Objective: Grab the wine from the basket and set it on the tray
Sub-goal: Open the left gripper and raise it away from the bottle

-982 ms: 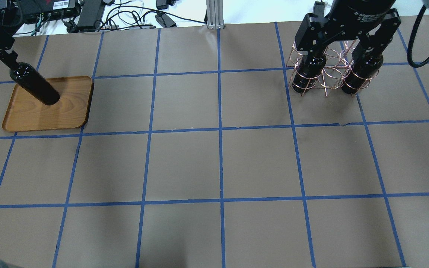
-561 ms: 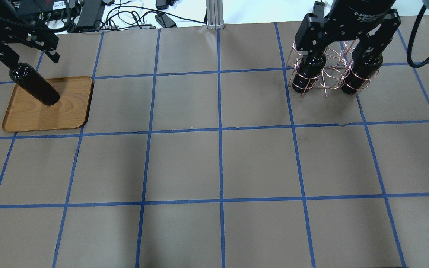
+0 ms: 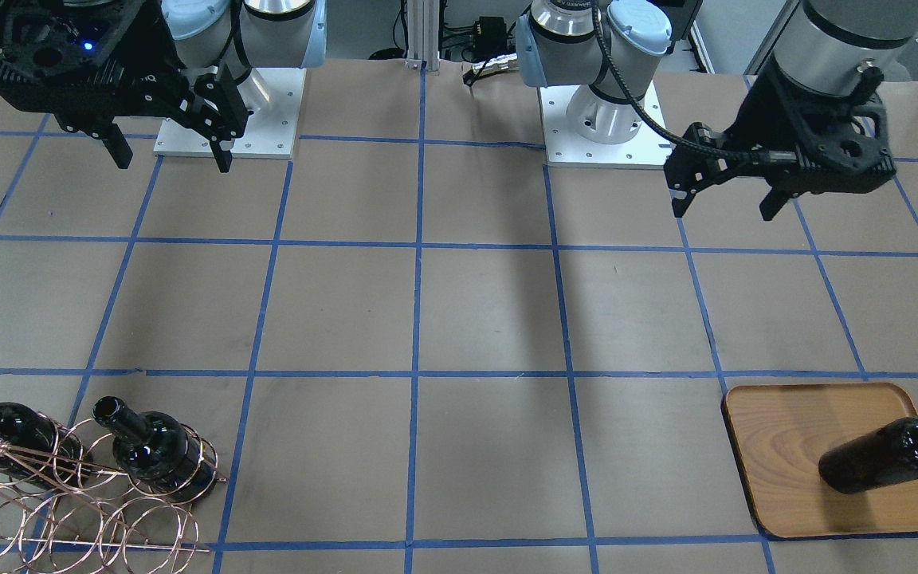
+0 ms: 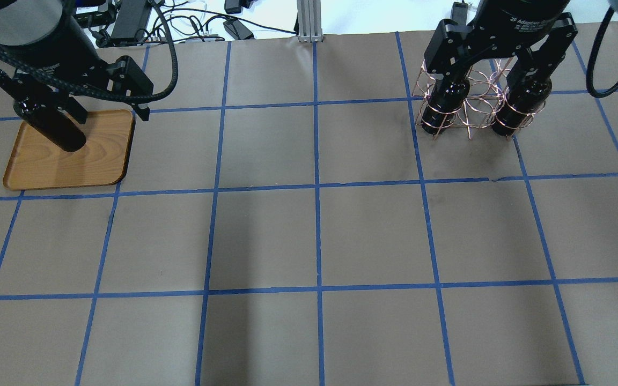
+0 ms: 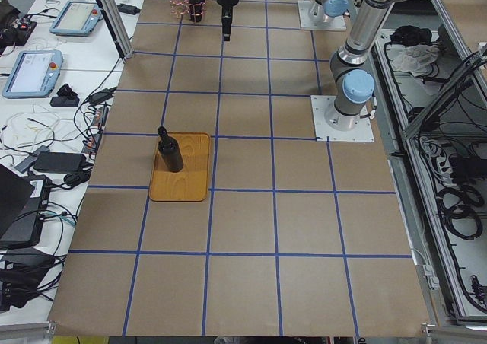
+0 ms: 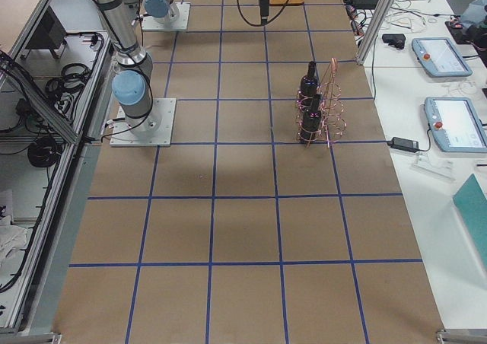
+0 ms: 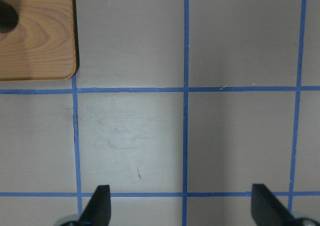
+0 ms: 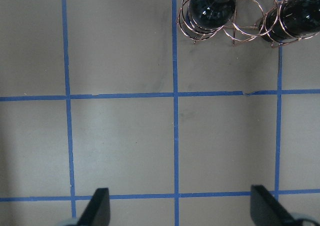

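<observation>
Swings left hand (image 3: 720,211) off the neck of wine (image 3: 881,458) and inward since a second ago, spread wide, empty.
Leaves it upright on tray (image 3: 786,430), two more bottles (image 3: 152,450) in basket (image 4: 475,104); holds right hand (image 3: 172,159) spread and empty too. Likely heavy, rigid, slick, breakable: best gripped at narrow neck.

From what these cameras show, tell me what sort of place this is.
Probably a robotics lab: a left arm and right arm bolted to a table gridded with blue tape, control tablets and cables alongside.

Left tool (image 3: 723,209) and right tool (image 3: 172,159) both aloft, 2 fingers of each wide apart, seemingly pointed straight down.
</observation>
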